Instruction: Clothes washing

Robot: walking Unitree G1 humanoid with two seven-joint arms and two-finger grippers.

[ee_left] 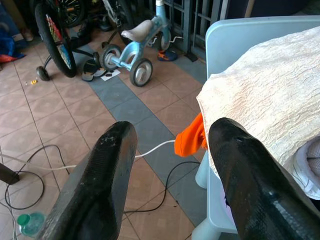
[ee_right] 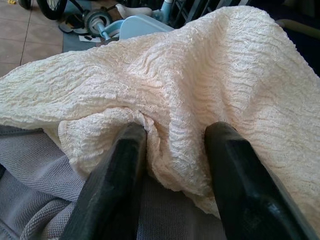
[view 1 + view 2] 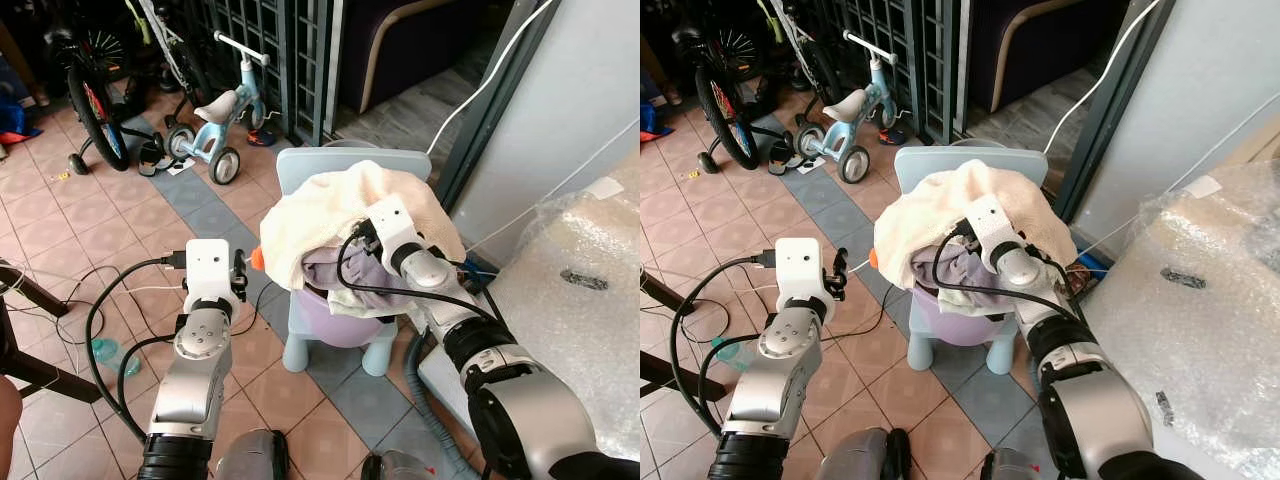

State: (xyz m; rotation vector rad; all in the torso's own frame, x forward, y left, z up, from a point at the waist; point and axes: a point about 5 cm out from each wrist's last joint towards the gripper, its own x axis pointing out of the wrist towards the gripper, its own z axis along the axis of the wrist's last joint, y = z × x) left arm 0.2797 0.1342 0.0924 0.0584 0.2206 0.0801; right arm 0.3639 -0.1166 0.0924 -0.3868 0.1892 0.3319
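Little of the washing job looks done: the laundry is still heaped in a lilac basin (image 3: 345, 322) that sits on a pale blue child's chair (image 3: 345, 165), and I judge the robot to be at the very first pickup, with lifting and carrying the load to a washer all still ahead.

Just ahead of the right gripper (image 2: 172, 150) lies the cream textured cloth (image 2: 200, 80), draped over the top of the pile. Its two black fingers (image 2: 112, 185) stand apart and press into the cloth, with a fold bunched between them, not yet pinched. Under the fingers lies a grey-lilac knitted garment (image 2: 35, 175), partly covered by the cream cloth.

Off to the side of the heap, the left gripper (image 1: 170, 165) hovers with fingers spread and nothing between them; just beyond its tips an orange scrap of fabric (image 1: 192, 137) peeks from under the cream cloth's edge.

The cream cloth looks soft, crinkled and loosely draped, so it should gather easily.
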